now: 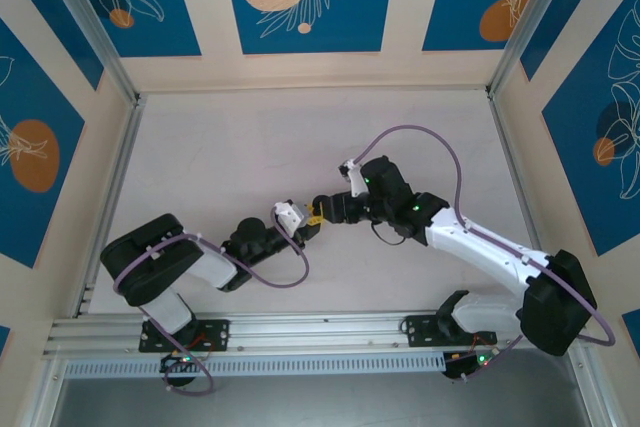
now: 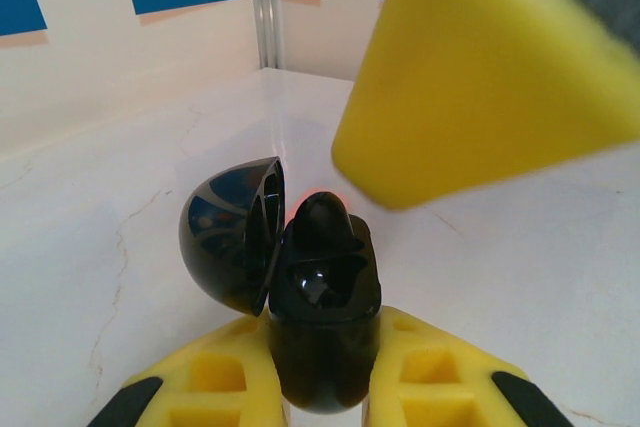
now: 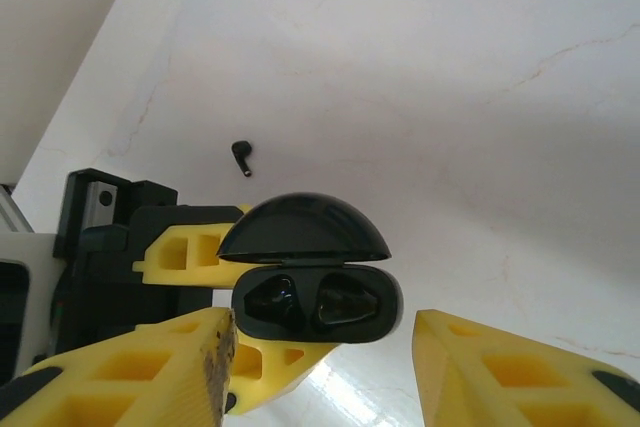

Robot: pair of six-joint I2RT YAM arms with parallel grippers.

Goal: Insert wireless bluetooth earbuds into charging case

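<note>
The left gripper (image 2: 324,372) is clamped on the lower body of the charging case (image 2: 322,297), one yellow finger on each side; the case is held clear of the table (image 3: 470,87) with its opening facing the right gripper (image 1: 321,212); the lid (image 2: 228,237) is swung fully back on its hinge and stands beside the case body, its hollow inner face exposed. In the left wrist view a rounded black shape (image 2: 320,225) rises from the case's interior, apparently an earbud seated in one well (a faint red glow shows just behind it); whether the second well is filled cannot be told. The right gripper's jaws stand well apart with nothing between them; in the right wrist view its two fingers flank the case from below without touching it, and in the left wrist view one of its fingers (image 2: 480,67) hangs blurred above and to the right of the case. A loose earbud (image 3: 241,156) lies on the table beyond the case, apart from both grippers, bud end up and short stem pointing down in that view. In the top view the two grippers meet tip to tip near the middle of the table.
</note>
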